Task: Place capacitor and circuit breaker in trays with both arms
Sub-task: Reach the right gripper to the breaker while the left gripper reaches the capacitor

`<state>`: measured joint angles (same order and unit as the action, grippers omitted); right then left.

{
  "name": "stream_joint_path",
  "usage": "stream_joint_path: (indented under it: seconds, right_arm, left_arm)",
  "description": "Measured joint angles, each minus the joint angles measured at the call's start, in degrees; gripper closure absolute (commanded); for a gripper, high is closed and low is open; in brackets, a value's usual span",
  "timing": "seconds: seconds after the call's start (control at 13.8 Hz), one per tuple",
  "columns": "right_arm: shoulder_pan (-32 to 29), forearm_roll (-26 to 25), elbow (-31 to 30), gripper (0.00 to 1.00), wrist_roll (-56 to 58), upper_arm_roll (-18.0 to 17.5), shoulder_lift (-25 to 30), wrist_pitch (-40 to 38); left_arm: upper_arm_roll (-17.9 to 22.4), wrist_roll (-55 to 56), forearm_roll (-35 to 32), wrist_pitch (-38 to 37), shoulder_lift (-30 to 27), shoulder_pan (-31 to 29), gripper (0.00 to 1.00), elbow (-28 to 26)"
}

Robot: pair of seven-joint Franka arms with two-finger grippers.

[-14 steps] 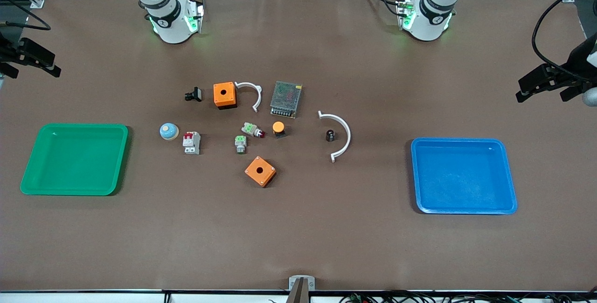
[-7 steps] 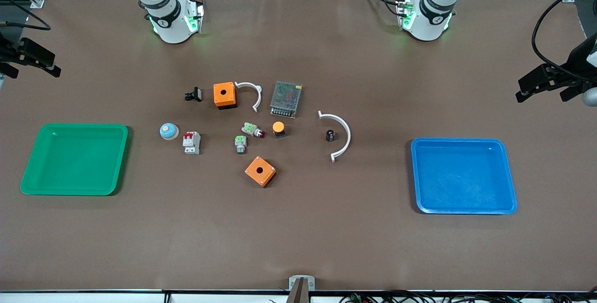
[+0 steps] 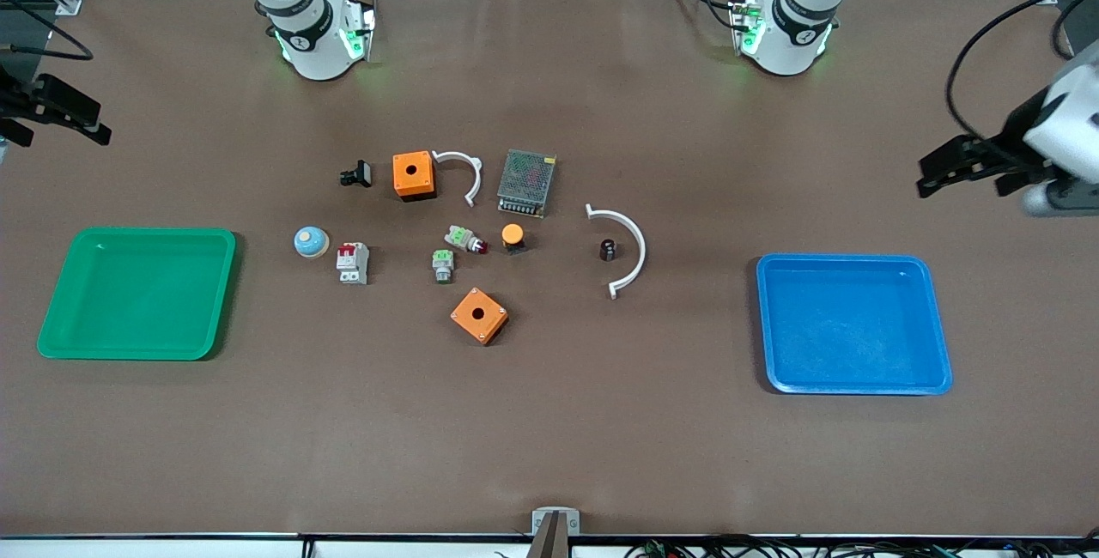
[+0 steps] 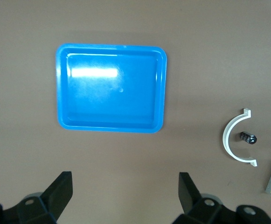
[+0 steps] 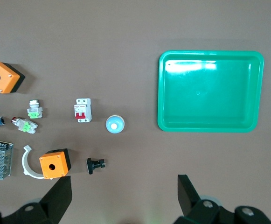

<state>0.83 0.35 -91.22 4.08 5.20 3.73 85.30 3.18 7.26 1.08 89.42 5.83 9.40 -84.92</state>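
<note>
The capacitor [image 3: 608,249], a tiny black cylinder, stands inside the curve of a white arc piece [image 3: 636,242] mid-table. It also shows in the left wrist view [image 4: 247,137]. The circuit breaker [image 3: 352,263], white-grey with red levers, lies beside a blue dome button [image 3: 311,241], toward the right arm's end. It also shows in the right wrist view [image 5: 83,110]. My left gripper [image 3: 953,170] hangs open and empty over bare table at the left arm's end, as its wrist view [image 4: 125,179] shows. My right gripper [image 3: 64,116] is open and empty over the right arm's end [image 5: 124,182].
A green tray [image 3: 51,318] lies at the right arm's end and a blue tray [image 3: 859,386] at the left arm's end. Two orange boxes [image 3: 413,174] [image 3: 479,315], a mesh power supply [image 3: 525,182], green-topped switches [image 3: 442,264], an orange-capped button [image 3: 513,236] and a black clip [image 3: 356,173] crowd mid-table.
My left gripper has moved inward toward the table's middle, over the left arm's end. My right gripper has barely shifted. The parts on the table have not moved.
</note>
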Motion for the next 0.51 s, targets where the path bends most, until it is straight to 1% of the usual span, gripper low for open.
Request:
stream_joint_path:
  seconds: [0.29, 0.51]
  right_arm:
    - [0.0, -0.1, 0.0, 0.0, 0.0, 0.1, -5.4, 4.1]
    - [0.0, -0.2, -0.1, 0.0, 0.3, 0.1, -9.5, 5.8]
  left_arm:
    - [-0.4, 9.8, 0.9, 0.2, 5.6, 7.2, 0.0, -0.2]
    - [-0.5, 18.5, 2.1, 2.5, 10.5, 12.5, 0.0, -0.3]
